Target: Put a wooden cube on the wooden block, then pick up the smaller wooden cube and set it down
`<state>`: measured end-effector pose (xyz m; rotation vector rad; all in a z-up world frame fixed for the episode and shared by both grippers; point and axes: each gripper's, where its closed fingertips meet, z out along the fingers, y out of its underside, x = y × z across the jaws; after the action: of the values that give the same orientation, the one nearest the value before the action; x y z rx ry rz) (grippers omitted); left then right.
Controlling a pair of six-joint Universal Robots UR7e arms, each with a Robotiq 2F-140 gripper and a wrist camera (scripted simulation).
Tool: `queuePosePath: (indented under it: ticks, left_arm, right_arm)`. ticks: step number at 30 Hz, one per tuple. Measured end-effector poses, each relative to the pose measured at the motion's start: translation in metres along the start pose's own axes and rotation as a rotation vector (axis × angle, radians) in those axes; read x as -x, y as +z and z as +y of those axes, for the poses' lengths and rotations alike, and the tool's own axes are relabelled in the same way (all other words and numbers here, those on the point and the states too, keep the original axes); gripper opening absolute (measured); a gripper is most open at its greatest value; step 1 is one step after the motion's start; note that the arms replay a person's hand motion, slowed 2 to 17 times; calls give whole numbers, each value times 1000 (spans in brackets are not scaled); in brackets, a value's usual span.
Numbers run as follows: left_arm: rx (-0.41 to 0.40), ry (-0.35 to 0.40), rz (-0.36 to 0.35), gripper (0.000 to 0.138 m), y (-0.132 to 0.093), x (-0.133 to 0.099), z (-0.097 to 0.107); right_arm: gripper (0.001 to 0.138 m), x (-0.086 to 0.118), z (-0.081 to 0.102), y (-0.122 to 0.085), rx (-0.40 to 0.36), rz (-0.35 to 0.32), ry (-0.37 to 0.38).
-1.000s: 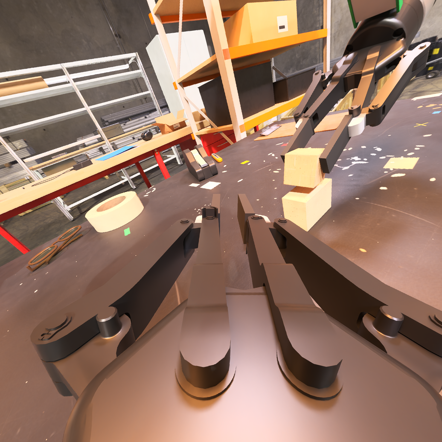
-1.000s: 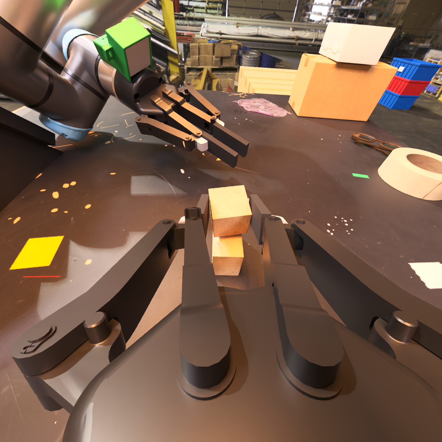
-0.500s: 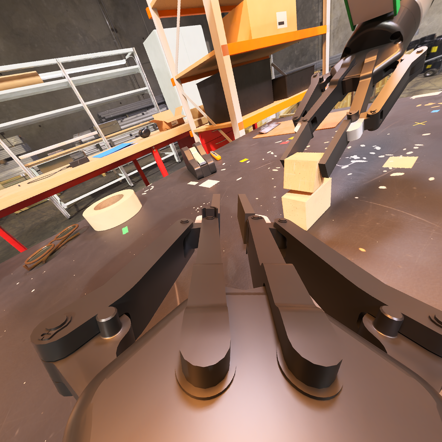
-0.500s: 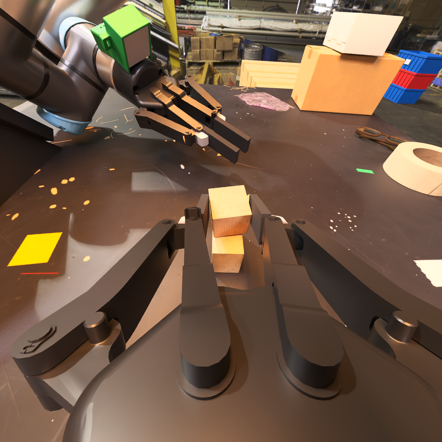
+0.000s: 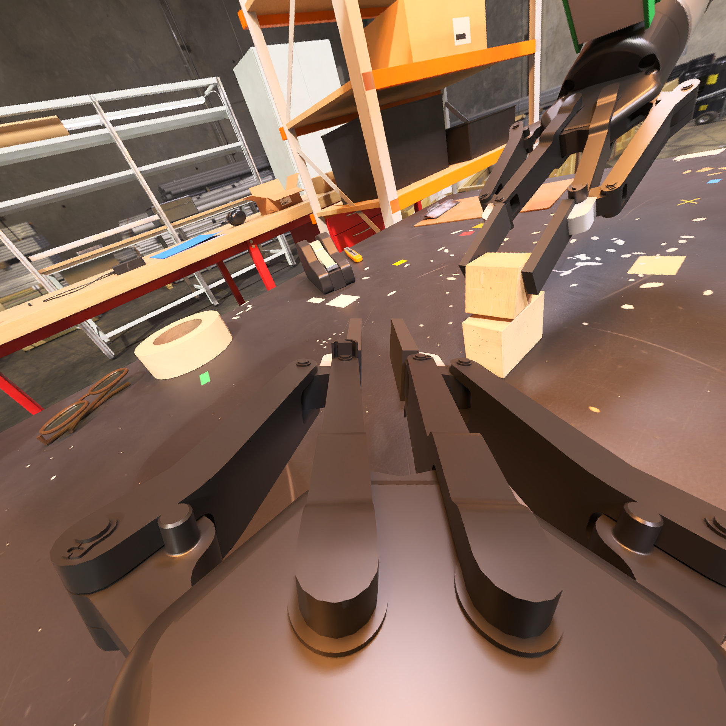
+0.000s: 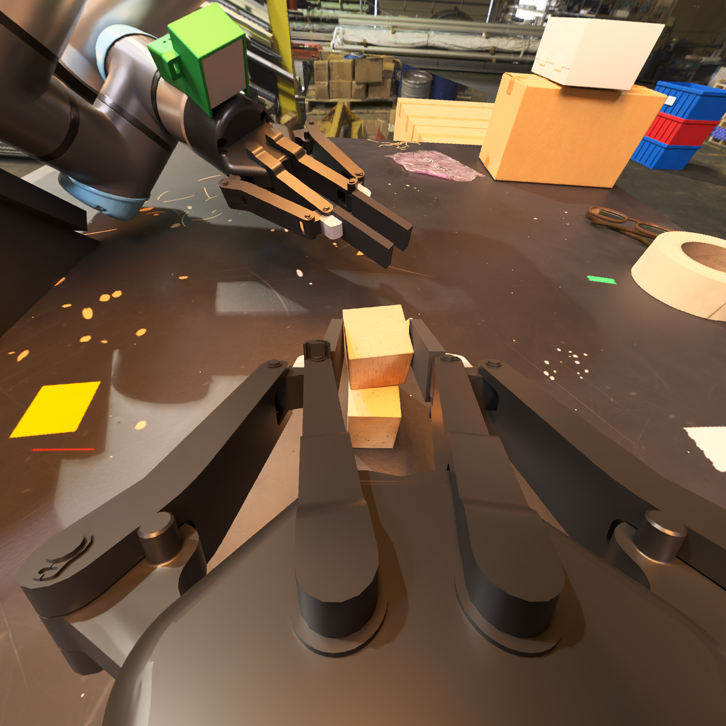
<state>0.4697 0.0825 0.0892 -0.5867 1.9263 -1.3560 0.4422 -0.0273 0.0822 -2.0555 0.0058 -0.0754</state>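
A pale wooden cube [image 6: 377,345] rests on a wooden block [image 6: 373,416] that stands on the dark table. My right gripper [image 6: 377,334] is shut on the cube, one finger on each side. In the left wrist view the cube [image 5: 493,286] sits slightly askew on the block [image 5: 499,341], with the right gripper [image 5: 510,271] coming down from above. My left gripper [image 5: 375,334] is partly open and empty, low over the table just left of the stack. It also shows in the right wrist view [image 6: 396,245], beyond the stack.
A tape roll [image 5: 184,341] and brown glasses [image 5: 82,404] lie to the left gripper's left. A tape dispenser [image 5: 324,263] and a yellow knife [image 5: 353,255] lie farther off. A cardboard box [image 6: 561,129] and pink plastic [image 6: 432,165] sit at the table's far side.
My right gripper has lowered the cube, and the dark gap between cube and block has closed. The left gripper has barely moved.
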Motion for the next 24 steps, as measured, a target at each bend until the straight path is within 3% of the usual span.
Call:
queuePosePath:
  ticks: [24]
  left_arm:
    - [1,4,3,20,0,-1,0]
  right_arm:
    - [44,-1,1,0,-10,-18,37]
